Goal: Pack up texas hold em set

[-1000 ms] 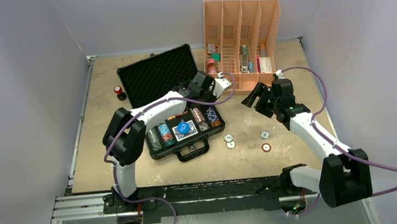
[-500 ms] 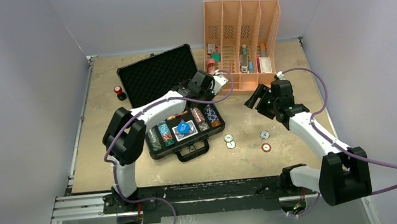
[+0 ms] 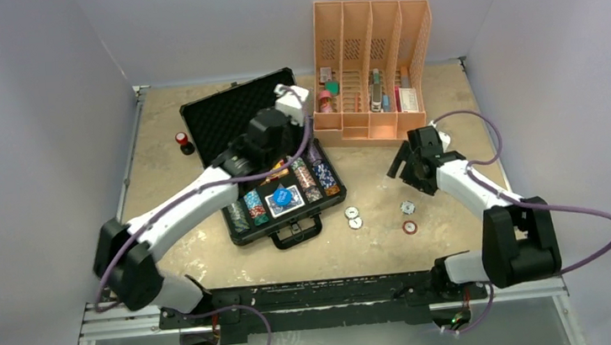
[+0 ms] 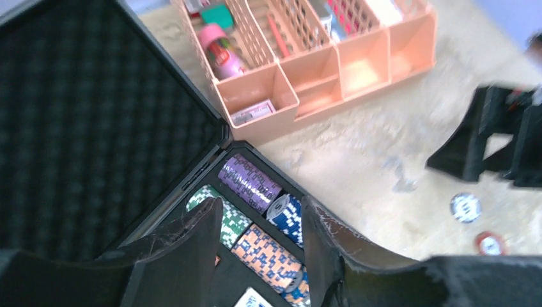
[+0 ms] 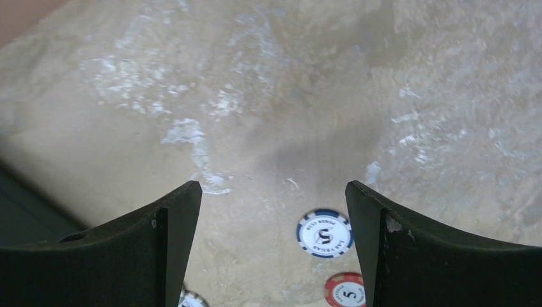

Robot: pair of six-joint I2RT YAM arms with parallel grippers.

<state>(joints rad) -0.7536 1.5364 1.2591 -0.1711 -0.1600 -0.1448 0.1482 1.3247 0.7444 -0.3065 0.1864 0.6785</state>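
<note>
My right gripper (image 5: 271, 188) hung spread wide and empty above the table (image 5: 128, 96); the blue-and-white chip (image 5: 324, 233) lay below the gap, nearer one finger than the other, with the red chip (image 5: 346, 289) just beside it. I judged that the main hazard: a chip lying flat gave my fingertips almost no edge, so a closing pinch could skid over it, flick it away, or nudge the red one along. My left gripper (image 4: 262, 204) stood partly spread, holding nothing, over the far end of the open briefcase (image 3: 257, 232), close to the upright lid (image 3: 233, 116); a careless drop could have scattered the chip rows (image 4: 249, 182), a swing back could have struck the lid, and while that arm lay across the case, carrying a chip there risked a clash between my two arms.

Counted: one briefcase; four loose chips on the table, namely the blue-and-white, the red, and two pale chips (image 3: 352, 213) near the handle; four rows in my left wrist view (purple, green, blue, orange), plus a dark green and a teal row from above, though my arm hid part of the tray; one card deck (image 3: 274, 205) visible, bearing one blue dealer button (image 3: 282, 197); one orange desk organizer (image 3: 378, 127); one red-topped cylinder (image 3: 182, 139).
</note>
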